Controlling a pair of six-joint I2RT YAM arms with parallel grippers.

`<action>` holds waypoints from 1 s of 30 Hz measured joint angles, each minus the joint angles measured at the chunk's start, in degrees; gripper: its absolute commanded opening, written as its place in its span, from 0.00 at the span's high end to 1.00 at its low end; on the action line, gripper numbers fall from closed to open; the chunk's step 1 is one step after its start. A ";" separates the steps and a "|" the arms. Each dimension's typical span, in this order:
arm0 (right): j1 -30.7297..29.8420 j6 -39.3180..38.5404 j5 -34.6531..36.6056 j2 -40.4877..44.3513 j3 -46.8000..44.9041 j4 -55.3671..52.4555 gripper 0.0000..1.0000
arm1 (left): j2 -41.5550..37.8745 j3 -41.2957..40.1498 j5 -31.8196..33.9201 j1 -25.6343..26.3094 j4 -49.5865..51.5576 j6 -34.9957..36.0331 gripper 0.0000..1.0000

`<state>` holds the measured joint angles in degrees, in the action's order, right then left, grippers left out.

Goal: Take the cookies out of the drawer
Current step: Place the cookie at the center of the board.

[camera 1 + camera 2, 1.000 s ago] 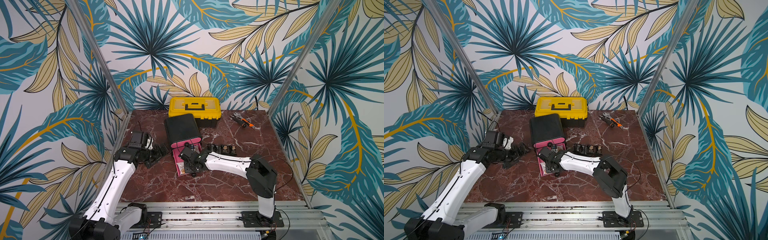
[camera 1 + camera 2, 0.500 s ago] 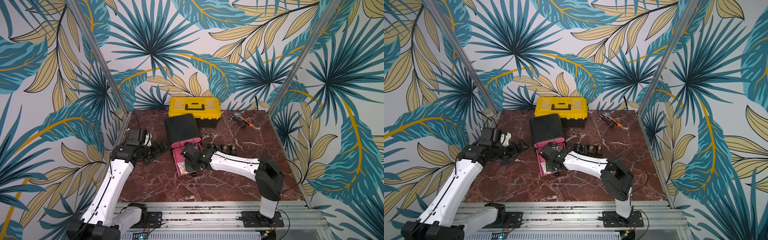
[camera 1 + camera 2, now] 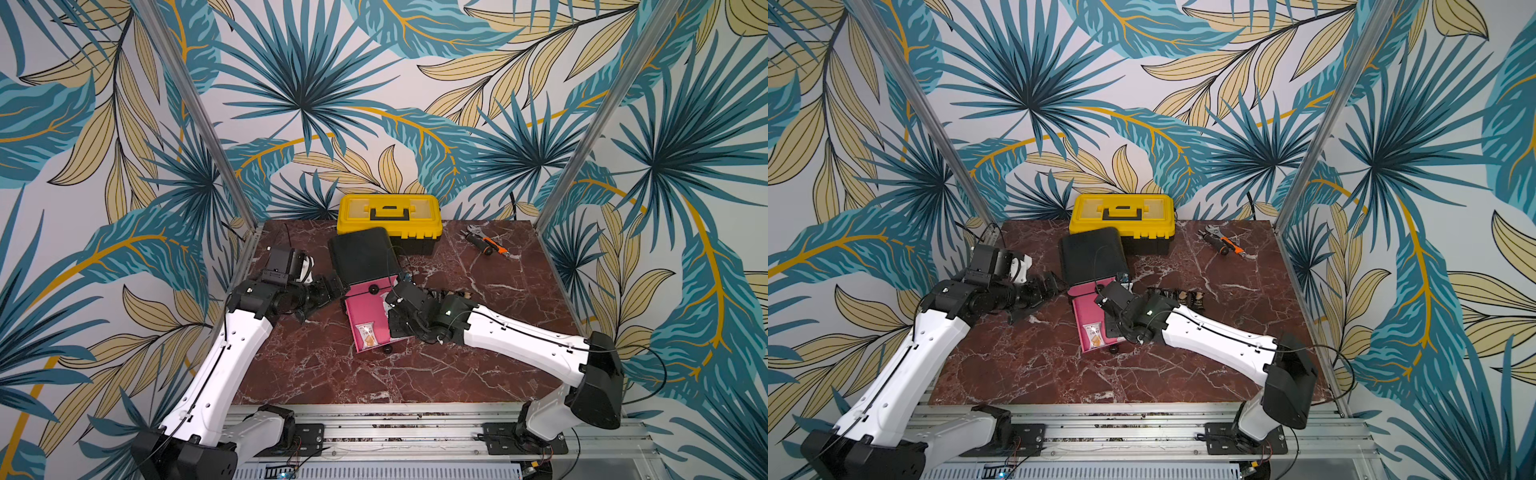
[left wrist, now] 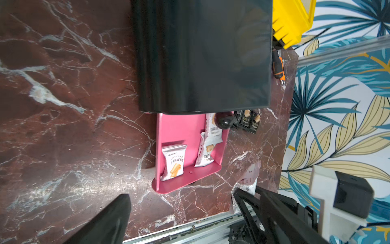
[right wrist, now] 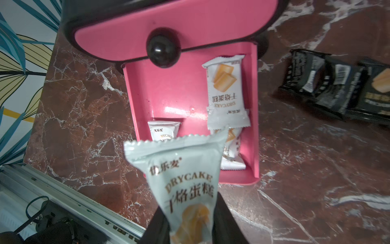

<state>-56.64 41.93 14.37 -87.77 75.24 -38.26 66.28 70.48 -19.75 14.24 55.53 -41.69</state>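
**Top views:** yellow toolbox (image 3: 388,216), lid shut, sits centre-back on the marble table (image 3: 332,374). The black cabinet (image 3: 361,253) is just in front of it, w/ the pink drawer (image 3: 365,309) pulled out toward the bottom of the frame. 1 of the white cookie packets (image 3: 368,334) shows at the drawer's front end. The R gripper (image 3: 392,311) hangs over the drawer's right side and hides the rest. Black cookie packets (image 3: 1179,296) lie in a row on the table right of the drawer, partly behind the R arm. Orange-and-black hand tools (image 3: 486,246) lie at the table's upper right. The L gripper (image 3: 322,301) is at the cabinet's left side, jaws spread, nothing between.

**Vs 1 s ago:** the R elbow is further to the lower right and the arm more stretched. The L gripper is nearer the cabinet.

**L wrist view:** the drawer (image 4: 179,131) holds 3 white cookie packets. 1 (image 4: 174,161) lies by one side wall at the front, and 2 (image 4: 207,152) lie end to end along the other wall. The black cookie packets (image 4: 248,121) are on the table beside that second wall.

**R wrist view:** the R gripper (image 5: 190,224) pinches a 4th, the held packet (image 5: 185,186), by one end, close to the lens over the drawer's front part. The same 3 lie below. The upper drawer front (image 5: 168,27) is shut and has 1 black knob (image 5: 163,50). At least 3 black cookie packets (image 5: 337,84) show; the exact no. can't be told.
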 measured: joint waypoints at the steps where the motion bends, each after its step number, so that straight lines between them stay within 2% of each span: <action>1: 0.22 -0.04 0.42 1.38 -0.76 -0.55 0.77 | 0.28 0.17 0.13 0.94 -0.52 -0.31 0.00; 6: 4.72 0.07 0.42 7.28 -7.08 -2.64 0.77 | 1.29 0.20 1.16 5.33 -4.17 -2.91 0.00; 10: 10.80 -0.50 -2.14 6.60 -9.88 -3.43 0.77 | 3.23 0.48 1.38 7.19 -7.67 -4.81 0.00; 14: 16.48 -2.80 -6.16 1.05 -9.84 -2.32 0.78 | 7.28 3.28 2.03 7.87 -8.59 -6.03 0.00; 19: 20.15 -5.62 -9.81 -8.26 -7.19 -0.46 0.78 | 10.69 8.09 4.13 7.87 -8.70 -6.05 0.00; 25: 22.14 -7.54 -11.91 -15.13 -4.59 2.82 0.79 | 13.81 13.64 7.76 7.87 -8.31 -5.42 0.00; 30: 22.29 -7.93 -12.74 -16.85 -4.50 4.13 0.77 | 14.53 14.12 10.01 7.87 -8.09 -5.44 0.00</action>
<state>-34.35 34.00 1.63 -104.62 70.74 -34.13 80.82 84.60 -9.74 22.11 47.44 -47.13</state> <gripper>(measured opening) 0.307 0.999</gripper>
